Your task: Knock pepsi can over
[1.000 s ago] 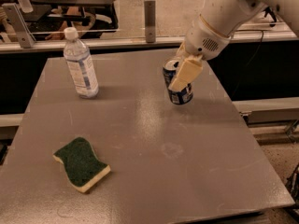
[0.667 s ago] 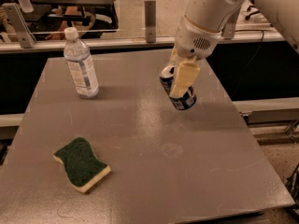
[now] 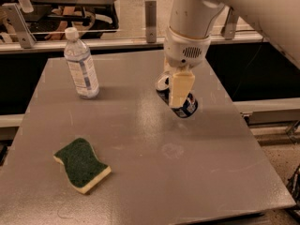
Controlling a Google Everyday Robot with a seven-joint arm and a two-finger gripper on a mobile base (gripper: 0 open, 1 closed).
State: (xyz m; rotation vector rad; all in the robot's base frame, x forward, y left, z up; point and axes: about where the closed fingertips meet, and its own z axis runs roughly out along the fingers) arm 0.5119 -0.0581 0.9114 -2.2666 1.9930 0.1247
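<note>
- holding the can point(image 3: 189, 108) off the table with the gripper point(image 3: 180, 96), low over the far right part of the table point(image 3: 211, 172).
- around the can, but cannot tell if pinching it firmly or starting to spread; only the pale front of the gripper in sight, laid across the can's middle.
- touching the can for sure, and hiding most of its blue side.
- tipped, not standing straight: silver top leaning off to the left, blue bottom poking out to the right under the gripper.
- probably held at a slant like this to lay the can on its side, since a can let go while tipped falls over more easily than one set down straight.
- not lying flat on its side yet, so looks partly done, not finished.
- coming down from the top right, straight above the can: the big white arm point(image 3: 190, 27).
- standing straight near the back left of the table, well apart from the can: a water bottle point(image 3: 82, 69) with a white cap, not touched.
- lying flat near the front left, well apart from everything else: a green sponge point(image 3: 82, 165).
- next to a moment ago: leaning much more now, where before the can stood almost straight.
- also lower and a little more to the left for the gripper, with the arm swung further over the can.
- same spots as before for the bottle and the sponge.
</note>
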